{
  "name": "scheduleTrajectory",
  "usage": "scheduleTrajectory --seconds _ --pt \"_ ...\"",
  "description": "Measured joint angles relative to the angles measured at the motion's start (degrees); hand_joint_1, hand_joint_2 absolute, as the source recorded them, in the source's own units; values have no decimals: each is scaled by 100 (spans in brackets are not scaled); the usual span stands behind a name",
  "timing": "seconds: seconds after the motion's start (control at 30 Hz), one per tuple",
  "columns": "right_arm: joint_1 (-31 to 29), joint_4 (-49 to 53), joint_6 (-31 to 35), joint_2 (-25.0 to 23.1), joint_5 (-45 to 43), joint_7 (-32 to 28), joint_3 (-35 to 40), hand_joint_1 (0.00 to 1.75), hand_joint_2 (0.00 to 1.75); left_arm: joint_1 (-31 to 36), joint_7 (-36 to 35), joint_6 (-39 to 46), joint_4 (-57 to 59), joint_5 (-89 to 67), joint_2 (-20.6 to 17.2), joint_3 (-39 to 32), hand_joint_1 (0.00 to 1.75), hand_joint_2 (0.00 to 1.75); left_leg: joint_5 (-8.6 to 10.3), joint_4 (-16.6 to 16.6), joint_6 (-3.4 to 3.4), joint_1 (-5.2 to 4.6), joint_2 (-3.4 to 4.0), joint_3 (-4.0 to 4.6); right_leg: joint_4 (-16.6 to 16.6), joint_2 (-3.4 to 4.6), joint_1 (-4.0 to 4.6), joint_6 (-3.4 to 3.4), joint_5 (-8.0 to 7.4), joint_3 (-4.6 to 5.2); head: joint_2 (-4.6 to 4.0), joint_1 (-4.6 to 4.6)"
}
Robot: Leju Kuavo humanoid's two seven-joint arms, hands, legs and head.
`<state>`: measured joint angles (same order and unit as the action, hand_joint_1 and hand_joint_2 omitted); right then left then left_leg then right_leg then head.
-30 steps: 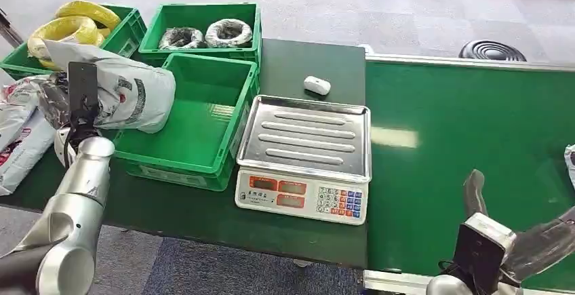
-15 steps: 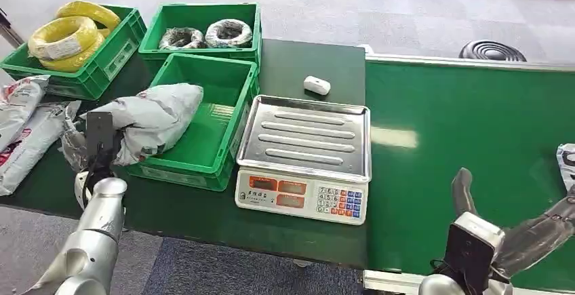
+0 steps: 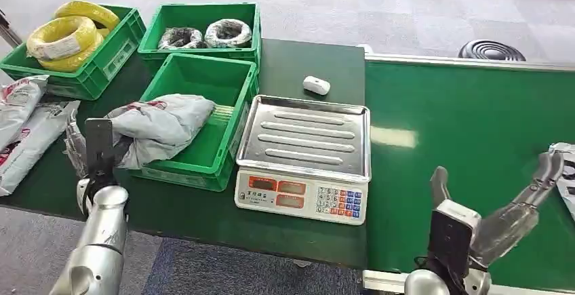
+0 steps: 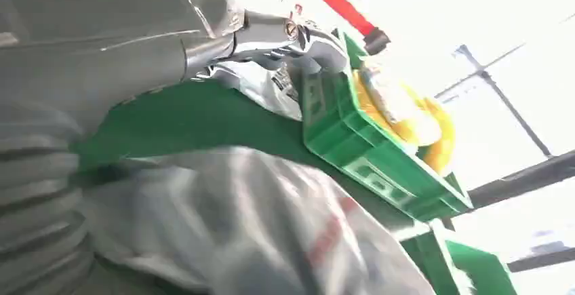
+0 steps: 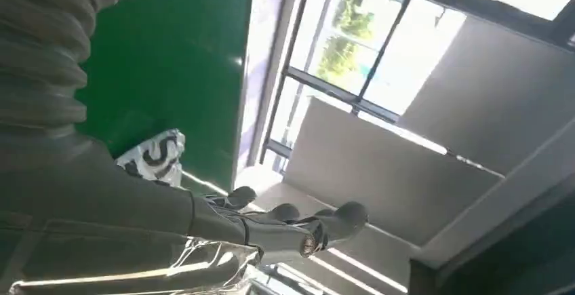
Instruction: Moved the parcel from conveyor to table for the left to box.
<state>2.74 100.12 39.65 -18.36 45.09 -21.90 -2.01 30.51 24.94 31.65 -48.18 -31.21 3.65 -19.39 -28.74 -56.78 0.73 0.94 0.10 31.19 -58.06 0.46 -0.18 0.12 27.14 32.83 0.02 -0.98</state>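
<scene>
Fingers [image 3: 548, 167] of the right hand [image 3: 522, 203] are spreading apart over the near right of the green conveyor belt [image 3: 468, 139], holding nothing and stretching toward a grey-and-white printed plastic parcel [image 3: 567, 173] lying at the far right edge of the belt. That reach looks like preparation for a grasp; the right wrist view is showing the same parcel [image 5: 152, 156] just beyond the hand, apart from it.

On the left, the left hand [image 3: 95, 152] is open at the near left end of a crumpled grey plastic mailer bag [image 3: 159, 122], which is sagging over the left rim of the near green plastic crate [image 3: 203, 166]. Its long axis is running from near left to far right, the free end pointing into the crate, probably so it can slide inside. In the left wrist view the fingers are in plain sight, stretched out straight and clear of the bag.

A steel-topped weighing scale [image 3: 305, 139] is sitting on the dark green surface [image 3: 305, 61] between crate and belt, a convenient halfway drop spot for the next parcel.
</scene>
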Motion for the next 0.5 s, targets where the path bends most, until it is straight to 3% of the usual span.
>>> scheduleTrajectory --seconds 0.13,0.27,0.5 --pt "-152 -422 0 48 83 4 94 0 175 -618 72 -126 -881 208 264 175 0 175 -1 0 -1 -1 -2 3 1 -1 -1 0 0 2 0 2" --pt "-223 -489 0 52 -51 -577 125 0 175 -1345 938 -234 -2220 1000 573 527 0 175 -4 -1 0 -1 -1 4 2 0 -1 1 1 5 0 2" --pt "-213 -441 -367 264 -1372 -459 773 0 175 -2384 992 -1111 -4540 2407 695 1680 0 175 -7 1 0 0 1 7 3 0 -1 1 3 5 0 0"
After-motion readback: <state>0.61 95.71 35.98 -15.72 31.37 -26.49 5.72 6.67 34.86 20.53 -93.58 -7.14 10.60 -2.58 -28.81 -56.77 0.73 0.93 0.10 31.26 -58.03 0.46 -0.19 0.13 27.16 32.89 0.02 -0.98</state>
